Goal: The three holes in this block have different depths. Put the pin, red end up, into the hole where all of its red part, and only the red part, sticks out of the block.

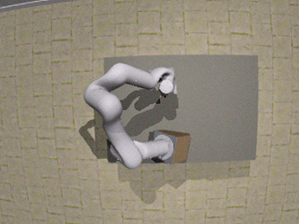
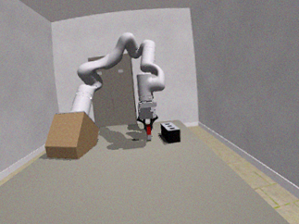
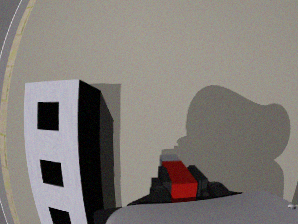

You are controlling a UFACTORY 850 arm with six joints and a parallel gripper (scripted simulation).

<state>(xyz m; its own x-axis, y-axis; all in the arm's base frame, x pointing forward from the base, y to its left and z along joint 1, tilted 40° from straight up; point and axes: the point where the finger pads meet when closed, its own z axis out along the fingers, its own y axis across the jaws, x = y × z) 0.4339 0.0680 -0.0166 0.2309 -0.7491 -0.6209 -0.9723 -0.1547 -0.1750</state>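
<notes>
The pin (image 3: 178,177) has a red upper part and a grey lower end. It stands upright between my fingers. My gripper (image 2: 148,126) is shut on the pin's red part, low over the grey mat; in the exterior view the grey end (image 2: 149,137) shows below the fingers. The block (image 3: 63,163) is black with a white top and three square holes in a row. It lies just left of the pin in the wrist view and right of my gripper in the exterior view (image 2: 171,132). In the overhead view the wrist (image 1: 166,87) hides pin and block.
A brown box-shaped base (image 2: 70,135) (image 1: 179,146) carries the arm at the mat's near-left edge. The grey mat (image 1: 220,107) lies on a tiled floor. Walls close in on both sides in the exterior view.
</notes>
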